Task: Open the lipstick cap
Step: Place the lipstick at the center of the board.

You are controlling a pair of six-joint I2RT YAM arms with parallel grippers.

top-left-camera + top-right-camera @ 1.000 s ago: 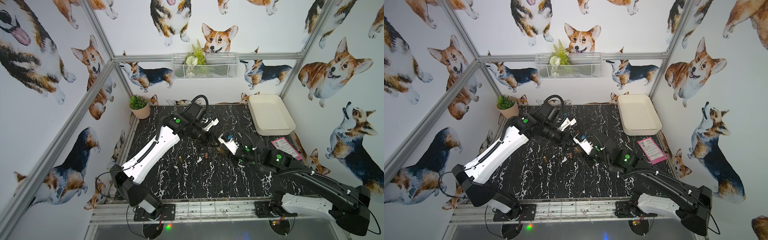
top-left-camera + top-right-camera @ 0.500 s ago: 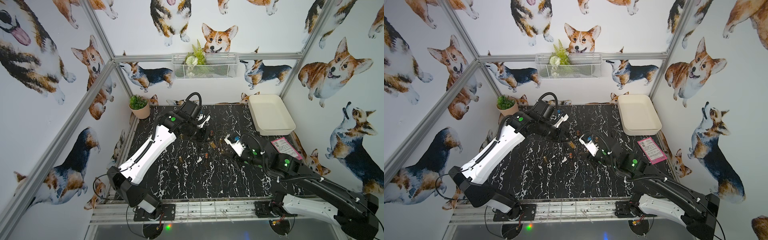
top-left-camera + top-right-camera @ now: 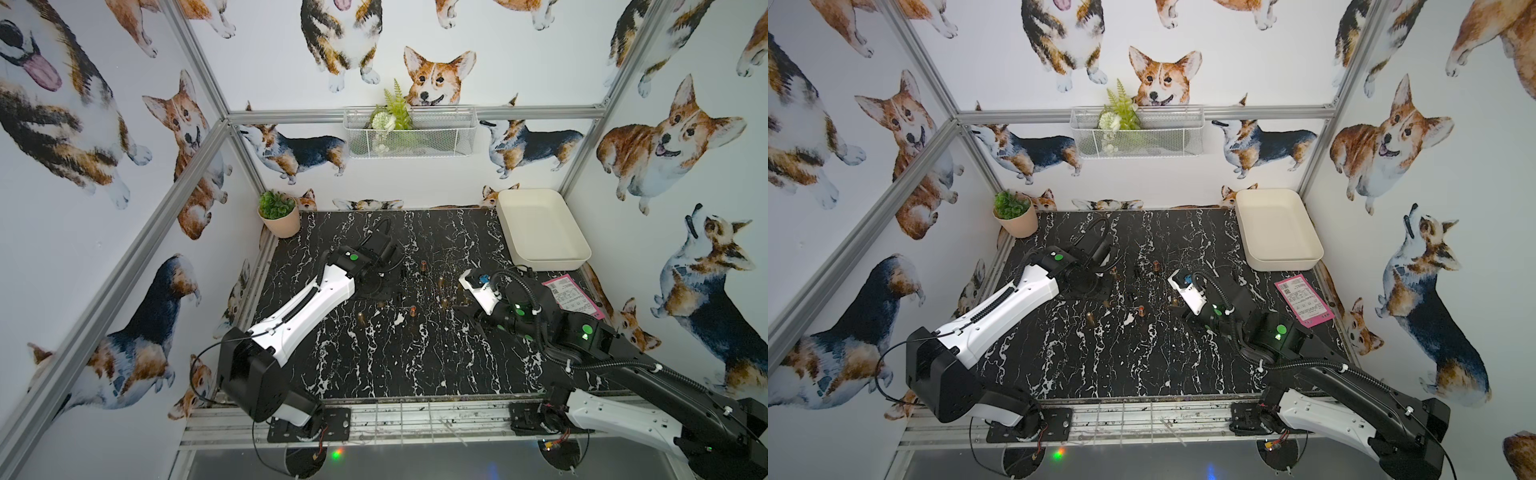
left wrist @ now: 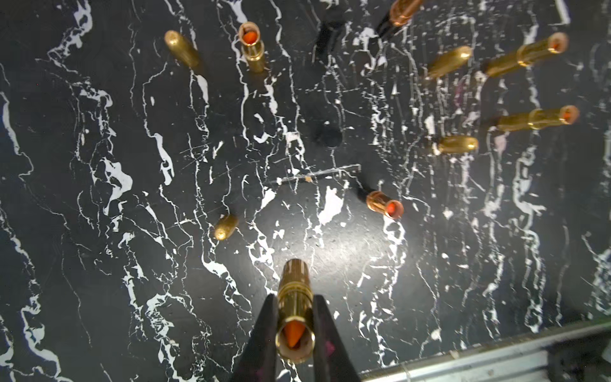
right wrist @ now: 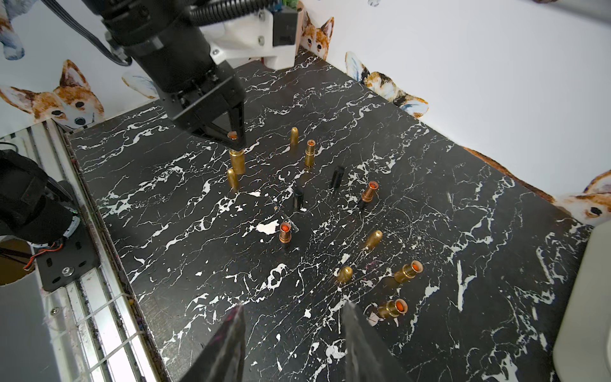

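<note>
As the left end effector (image 4: pixel 295 299) clamps its top, the uncapped lipstick (image 4: pixel 294 277) is upright.

White tray (image 3: pixel 552 262), pink card (image 3: pixel 573 297) and potted plant (image 3: pixel 284 224) edge the marble table (image 3: pixel 374 365)

Lipsticks (image 5: pixel 285 231) and caps (image 5: pixel 373 238) stand scattered about the centre of my worktop (image 3: pixel 374 374); my left gripper (image 4: pixel 295 296) holds one lipstick (image 4: pixel 294 281) toward nine o'clock. The tray (image 3: pixel 540 224) sits at two o'clock, the plant pot (image 3: pixel 279 216) at ten, the card (image 3: pixel 575 297) at three.

Corgi-print walls (image 3: pixel 291 50), aluminium frame (image 3: pixel 291 117), black tabletop (image 3: pixel 374 365) (white-veined, likely marble-effect), wire basket (image 3: pixel 440 137)
</note>
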